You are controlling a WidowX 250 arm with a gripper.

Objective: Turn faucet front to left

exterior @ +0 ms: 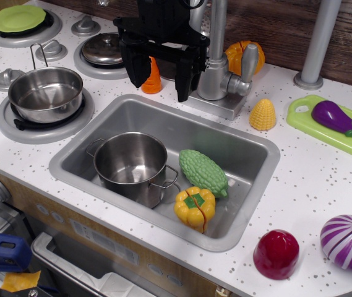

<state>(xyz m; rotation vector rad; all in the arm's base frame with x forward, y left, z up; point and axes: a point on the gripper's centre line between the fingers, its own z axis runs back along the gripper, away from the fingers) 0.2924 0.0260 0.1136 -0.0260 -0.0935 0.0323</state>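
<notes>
The faucet (216,77) is matte silver-grey, with a square flat base at the sink's back rim, a thick cylinder, a tall thin pipe going up out of view, and a rounded side lever (248,62) pointing right. My black gripper (159,77) hangs just left of the faucet body, above the sink's back edge. Its two fingers point down with a wide gap between them and hold nothing. The right finger (184,80) is close to the faucet base; I cannot tell if it touches. The spout's end is out of view.
The sink (250,179) holds a steel pot (132,164), a green gourd (203,172) and a yellow pepper (195,207). An orange carrot (153,79) stands behind the gripper. Corn (263,115), a pumpkin (237,52), a grey pole (315,46) and an eggplant on a green board (336,117) are at right. Stove pots are at left.
</notes>
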